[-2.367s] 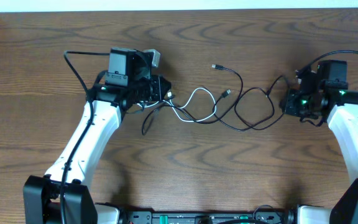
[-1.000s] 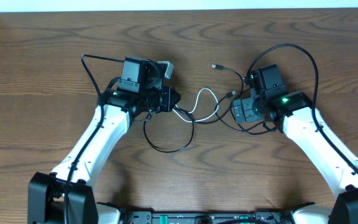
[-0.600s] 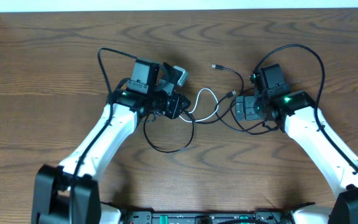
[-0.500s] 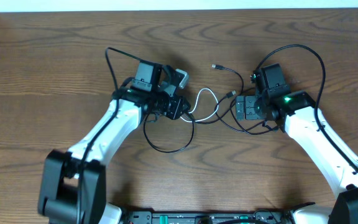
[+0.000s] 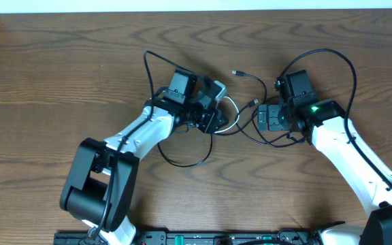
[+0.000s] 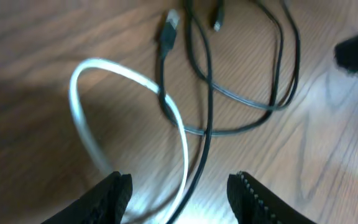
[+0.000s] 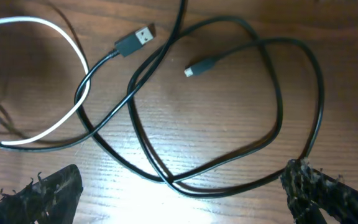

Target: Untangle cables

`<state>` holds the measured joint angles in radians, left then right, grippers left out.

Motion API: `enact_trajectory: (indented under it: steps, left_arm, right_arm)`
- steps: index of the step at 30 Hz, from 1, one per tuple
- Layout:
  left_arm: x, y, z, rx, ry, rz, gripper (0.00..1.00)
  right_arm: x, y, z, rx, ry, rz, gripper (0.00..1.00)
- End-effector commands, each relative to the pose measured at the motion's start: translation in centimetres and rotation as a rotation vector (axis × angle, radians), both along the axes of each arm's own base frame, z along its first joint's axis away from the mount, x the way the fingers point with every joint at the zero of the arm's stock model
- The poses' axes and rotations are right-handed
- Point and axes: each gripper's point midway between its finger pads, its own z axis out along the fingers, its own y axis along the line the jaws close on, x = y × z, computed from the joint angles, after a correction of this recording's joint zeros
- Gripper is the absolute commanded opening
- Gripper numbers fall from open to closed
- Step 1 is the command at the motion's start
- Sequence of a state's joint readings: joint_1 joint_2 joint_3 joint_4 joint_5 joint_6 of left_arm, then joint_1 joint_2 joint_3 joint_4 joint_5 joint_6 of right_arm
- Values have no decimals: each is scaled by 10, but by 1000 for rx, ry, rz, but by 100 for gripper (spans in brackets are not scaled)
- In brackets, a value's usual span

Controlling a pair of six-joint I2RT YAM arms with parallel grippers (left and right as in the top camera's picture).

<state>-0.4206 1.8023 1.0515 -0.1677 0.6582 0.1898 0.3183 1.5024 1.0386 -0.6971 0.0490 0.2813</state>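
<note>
Nearest the arm bases, a slack loop of black cord (image 5: 182, 163) lies on the wooden tabletop (image 5: 39, 82), just below the left end effector (image 6: 179, 198). Its fingers stand apart with nothing clamped, and the white cord (image 6: 74, 102) runs down between them; whether it touches either finger cannot be told. Level with it to the right, the right end effector (image 7: 179, 196) hangs wide open above crossed black cords (image 7: 280, 106), gripping nothing. The rest of the cords lie mid-tabletop between the two end effectors, the white one woven among the black. A USB-A plug (image 7: 135, 37) lies loose beside the white curve. Farthest back, a small plug (image 5: 237, 71) rests on bare wood.
</note>
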Motion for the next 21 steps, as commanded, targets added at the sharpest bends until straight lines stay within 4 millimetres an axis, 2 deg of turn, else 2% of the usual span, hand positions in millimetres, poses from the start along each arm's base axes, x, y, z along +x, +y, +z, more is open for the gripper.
enact_trajectory:
  steps: [1,8,11,16,21]
  left_arm:
    - [0,-5,-11,-11,-4,-28,55]
    - [10,-1,-27,33,-26,-3,55]
    - [14,0,-27,38,-44,4,54]
    - [17,-11,-14,-20,-65,-23,54]
    - [16,-26,17,-122,-94,-84,54]
  right_arm:
    - [0,4,3,34,6,-2,99]
    - [-5,2,1,26,28,0,99]
    - [-5,2,1,24,28,6,99]
    - [-3,3,2,27,19,6,99]
    - [-3,3,2,27,16,8,99]
